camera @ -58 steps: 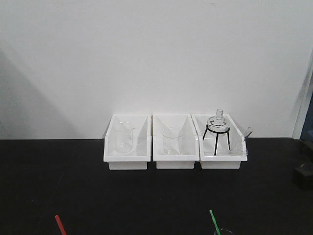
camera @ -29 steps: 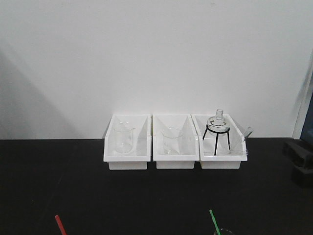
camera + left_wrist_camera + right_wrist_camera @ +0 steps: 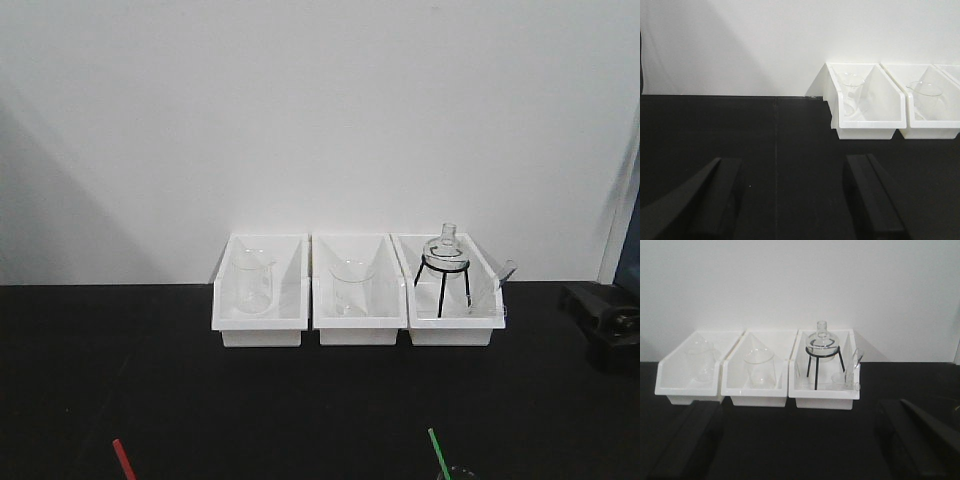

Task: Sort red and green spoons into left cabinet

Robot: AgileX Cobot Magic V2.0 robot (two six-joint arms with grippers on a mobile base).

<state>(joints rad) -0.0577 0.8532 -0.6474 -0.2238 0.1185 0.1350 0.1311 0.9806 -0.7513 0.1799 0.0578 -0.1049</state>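
Note:
In the front view only the upper ends of two thin handles poke in at the bottom edge: the red spoon [image 3: 123, 459] at the left and the green spoon [image 3: 438, 453] at the right. Their bowls are cut off below the frame. The left cabinet is the left white bin. My left gripper [image 3: 792, 200] hangs open over bare black tabletop, with nothing between its fingers. My right gripper [image 3: 797, 440] is open too, facing the white bins with nothing held. The right arm's dark end [image 3: 603, 322] shows at the front view's right edge.
Three white bins stand in a row against the white wall: left bin [image 3: 258, 290] and middle bin [image 3: 358, 292] each hold a glass beaker, right bin [image 3: 452, 295] holds a round flask on a black tripod. A clear glass rim [image 3: 460, 472] sits beside the green spoon.
The right arm's dark end has barely moved in the front view at the right edge. The spoons and bins have not moved.

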